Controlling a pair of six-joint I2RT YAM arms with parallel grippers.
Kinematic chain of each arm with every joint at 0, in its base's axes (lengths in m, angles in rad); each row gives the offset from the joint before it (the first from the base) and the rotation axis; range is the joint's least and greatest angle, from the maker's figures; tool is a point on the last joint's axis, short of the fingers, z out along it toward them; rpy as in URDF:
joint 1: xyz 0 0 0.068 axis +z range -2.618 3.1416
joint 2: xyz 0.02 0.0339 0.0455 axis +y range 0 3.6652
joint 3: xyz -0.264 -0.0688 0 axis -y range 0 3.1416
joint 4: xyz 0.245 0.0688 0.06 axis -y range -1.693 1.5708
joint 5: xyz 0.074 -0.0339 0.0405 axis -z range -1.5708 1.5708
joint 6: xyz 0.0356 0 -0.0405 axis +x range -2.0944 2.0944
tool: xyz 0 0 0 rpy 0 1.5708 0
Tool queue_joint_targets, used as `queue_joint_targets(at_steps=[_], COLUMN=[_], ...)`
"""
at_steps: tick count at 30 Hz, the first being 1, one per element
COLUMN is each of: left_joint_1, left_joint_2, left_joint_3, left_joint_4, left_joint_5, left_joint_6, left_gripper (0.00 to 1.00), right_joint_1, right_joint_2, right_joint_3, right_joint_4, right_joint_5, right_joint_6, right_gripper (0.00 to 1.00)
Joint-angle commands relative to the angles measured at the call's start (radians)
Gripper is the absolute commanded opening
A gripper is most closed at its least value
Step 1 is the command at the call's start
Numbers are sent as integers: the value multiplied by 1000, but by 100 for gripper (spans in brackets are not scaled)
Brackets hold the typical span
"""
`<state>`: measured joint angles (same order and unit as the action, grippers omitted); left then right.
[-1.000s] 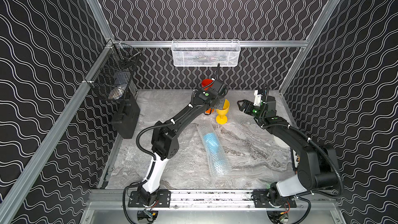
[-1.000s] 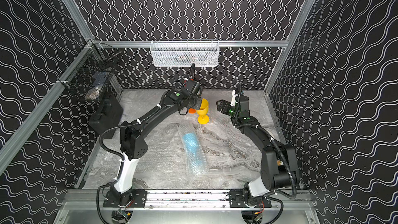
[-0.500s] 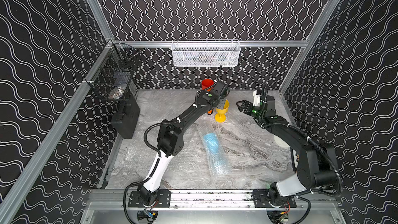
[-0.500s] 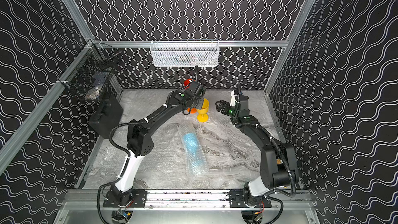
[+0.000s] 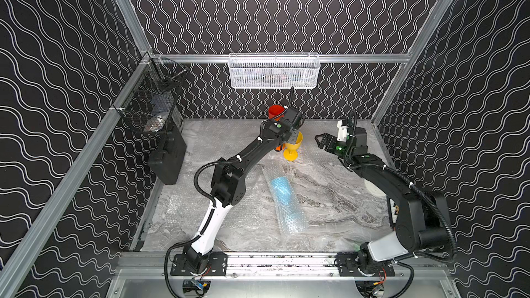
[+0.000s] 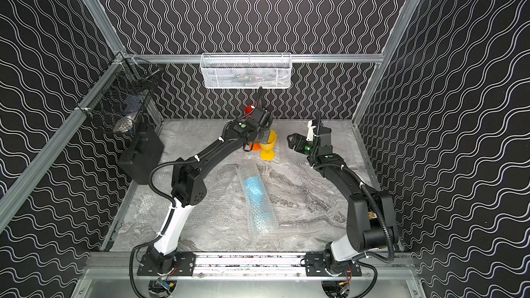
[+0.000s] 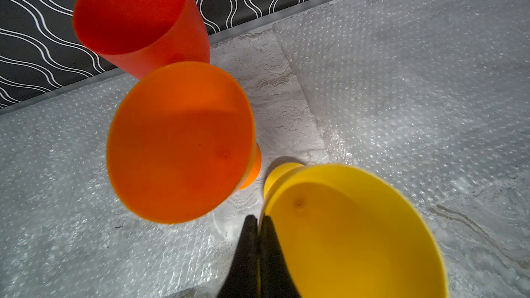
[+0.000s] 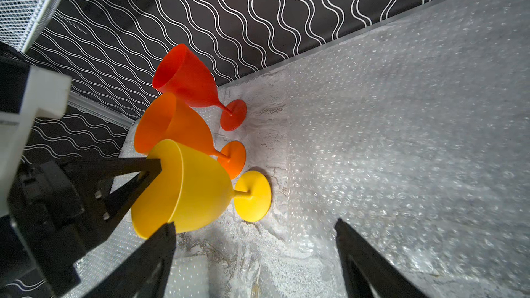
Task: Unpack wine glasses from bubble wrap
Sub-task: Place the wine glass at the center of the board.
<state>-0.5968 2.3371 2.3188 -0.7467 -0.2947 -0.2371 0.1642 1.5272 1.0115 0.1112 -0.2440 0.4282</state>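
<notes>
Between my left fingers (image 7: 249,256) I am pinching the yellow glass (image 7: 347,242) by its likely slippery rim, right fingers (image 8: 370,265) apart.

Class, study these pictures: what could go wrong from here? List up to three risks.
1. The left claw pinches only the thin rim of the yellow glass; it could slip or tip.
2. The orange glass stands close beside it, the red glass just behind; a sideways move might topple them.
3. The blue glass lies rolled in bubble wrap; it may roll when grabbed.
</notes>
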Motion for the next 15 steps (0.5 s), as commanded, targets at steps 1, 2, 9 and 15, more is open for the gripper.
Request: queue_joint_targets(at_steps=[1, 2, 9, 15], left_joint_1=[3, 3, 9, 10], left_joint_2=[11, 13, 25, 30], left_joint_3=[13, 12, 21, 29], left_joint_4=[30, 30, 30, 28], left_joint_5=[-9, -8, -17, -18], left_joint_6=[15, 15, 21, 25], left_gripper=[0, 0, 0, 0], right_joint_1=[1, 1, 1, 1], right_joint_2=[-10, -10, -7, -6], right_joint_3=[3, 1, 5, 8], right_joint_4=[2, 4, 0, -3], right_joint_5=[-2, 1, 5, 9], right_joint_6=[-3, -3, -9, -16], right_gripper=[88, 88, 88, 88])
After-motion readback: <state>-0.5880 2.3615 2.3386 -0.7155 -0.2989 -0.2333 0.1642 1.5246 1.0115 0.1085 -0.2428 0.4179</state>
